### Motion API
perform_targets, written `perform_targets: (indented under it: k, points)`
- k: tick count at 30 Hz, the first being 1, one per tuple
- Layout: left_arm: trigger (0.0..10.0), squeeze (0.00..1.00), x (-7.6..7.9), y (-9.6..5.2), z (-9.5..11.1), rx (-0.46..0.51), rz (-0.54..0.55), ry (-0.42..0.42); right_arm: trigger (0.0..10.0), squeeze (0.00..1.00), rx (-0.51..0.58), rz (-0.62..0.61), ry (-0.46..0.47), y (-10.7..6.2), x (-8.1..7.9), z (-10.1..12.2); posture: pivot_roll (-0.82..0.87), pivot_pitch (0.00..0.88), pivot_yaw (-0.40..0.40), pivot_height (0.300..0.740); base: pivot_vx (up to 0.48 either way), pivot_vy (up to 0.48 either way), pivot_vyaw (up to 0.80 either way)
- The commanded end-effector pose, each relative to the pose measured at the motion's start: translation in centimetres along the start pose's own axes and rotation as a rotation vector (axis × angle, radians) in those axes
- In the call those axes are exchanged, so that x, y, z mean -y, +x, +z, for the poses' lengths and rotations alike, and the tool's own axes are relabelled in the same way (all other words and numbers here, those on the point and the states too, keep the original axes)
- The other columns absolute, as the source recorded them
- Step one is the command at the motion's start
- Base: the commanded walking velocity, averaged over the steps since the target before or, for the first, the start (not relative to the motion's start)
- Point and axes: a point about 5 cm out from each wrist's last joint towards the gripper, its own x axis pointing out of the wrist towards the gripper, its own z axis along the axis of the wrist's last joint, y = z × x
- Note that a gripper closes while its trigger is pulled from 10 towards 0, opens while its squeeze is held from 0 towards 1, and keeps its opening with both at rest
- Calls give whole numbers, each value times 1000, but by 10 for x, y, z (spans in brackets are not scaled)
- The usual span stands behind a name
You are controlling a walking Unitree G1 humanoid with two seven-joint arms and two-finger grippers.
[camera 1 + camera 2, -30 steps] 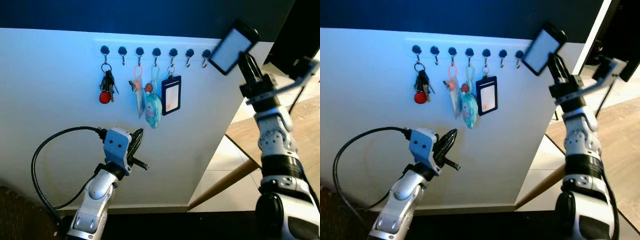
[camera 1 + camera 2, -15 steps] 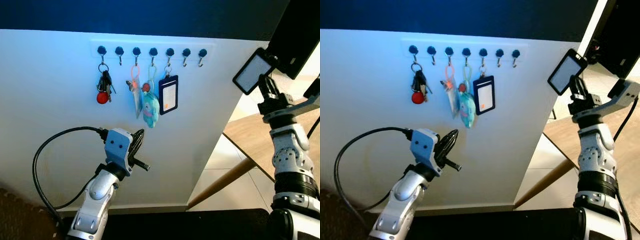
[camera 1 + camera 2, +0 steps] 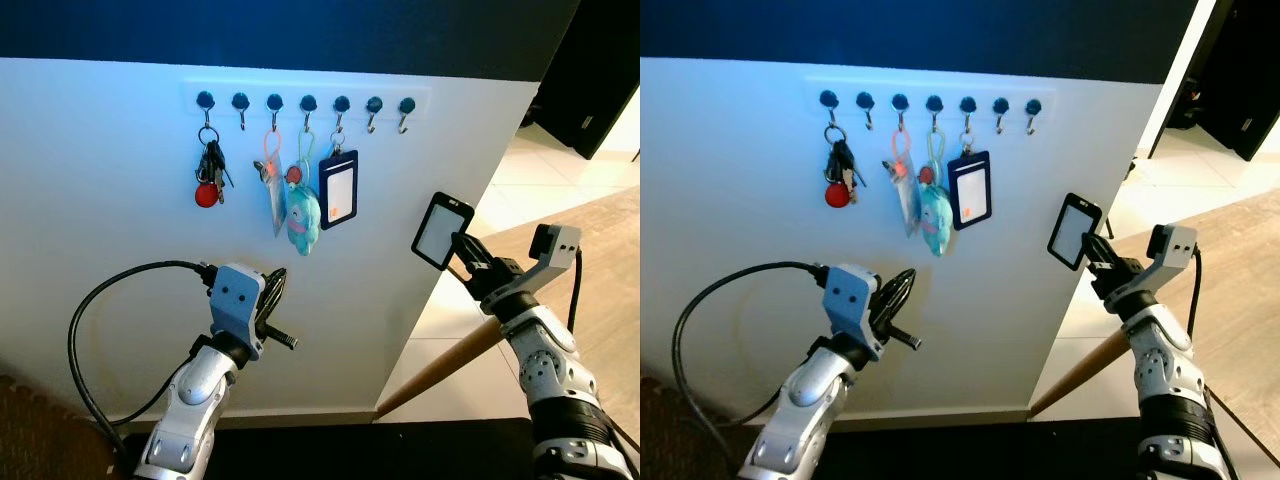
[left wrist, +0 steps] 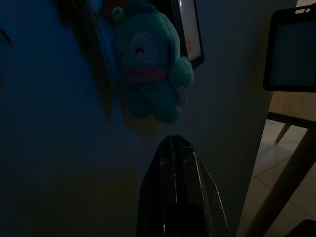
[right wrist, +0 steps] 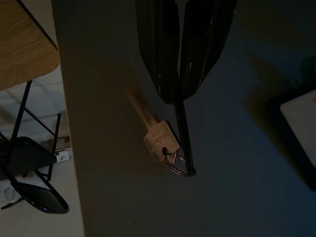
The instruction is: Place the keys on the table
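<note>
Right gripper [image 5: 180,74] raised at about 4 o'clock from the wall hooks [image 3: 306,102], black fingers pressed together on a flat tag holder [image 3: 441,230]; brass key [image 5: 157,138] dangling on a ring off the holder's far edge, close against the white wall [image 3: 120,130]. Left gripper [image 4: 173,163] low at 7 o'clock, fingers pressed together with nothing between, just below a teal plush charm [image 4: 148,74].
</note>
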Motion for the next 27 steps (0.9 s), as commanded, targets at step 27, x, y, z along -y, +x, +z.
perform_targets:
  k: [27]
  points:
    - [10000, 0, -44, -101, -144, -703, 484, -47, 10000, 0, -713, -298, -178, -113, -5, -178, 83, 61, -60, 740, 0, 0, 0]
